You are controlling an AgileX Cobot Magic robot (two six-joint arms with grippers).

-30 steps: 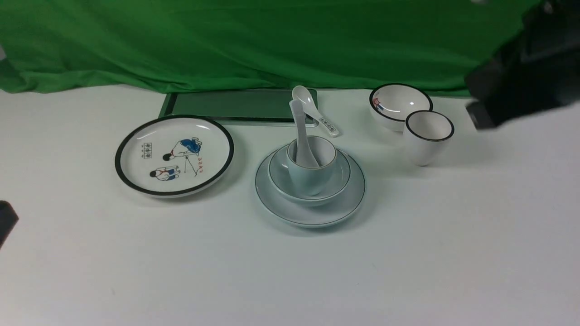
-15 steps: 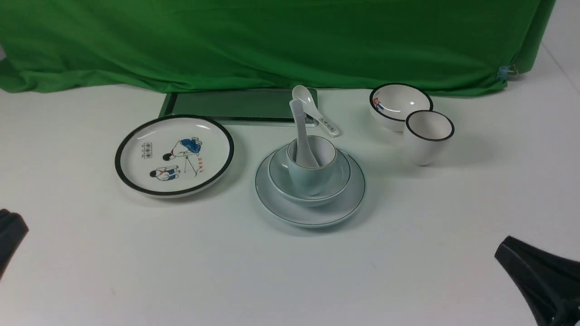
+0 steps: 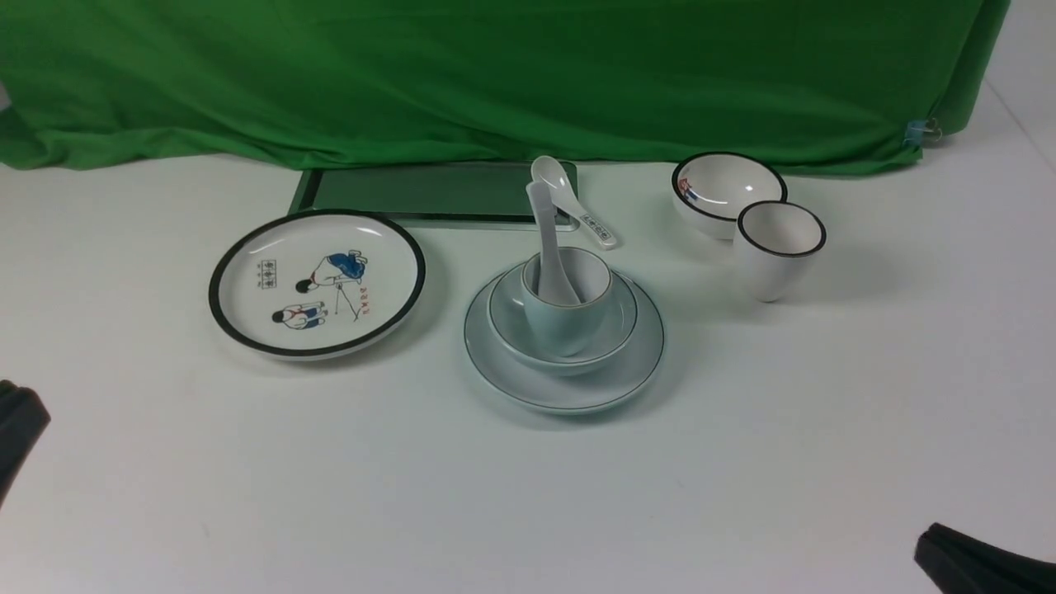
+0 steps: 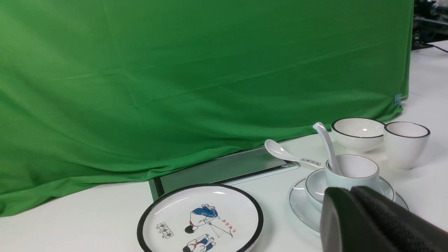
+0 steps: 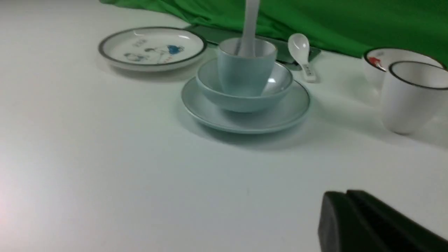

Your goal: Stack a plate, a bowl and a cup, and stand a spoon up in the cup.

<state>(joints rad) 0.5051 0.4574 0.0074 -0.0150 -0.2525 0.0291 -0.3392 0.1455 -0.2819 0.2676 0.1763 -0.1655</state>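
Front view: the plate lies at the worktop's centre, with the bowl on it, the cup in the bowl and the spoon standing in the cup, handle leaning toward 11 o'clock. All four are judged glazed ceramic: stiff, slick, breakable; the spoon is best taken by its handle, the cup by its wall. Two plates, two bowls, two cups and two spoons are counted. The figured plate lies at 9 o'clock, the printed spoon at 12, the black-rimmed bowl and white cup at 2. Left gripper fingers are pressed together, empty; right gripper fingers also look pressed together, holding nothing.
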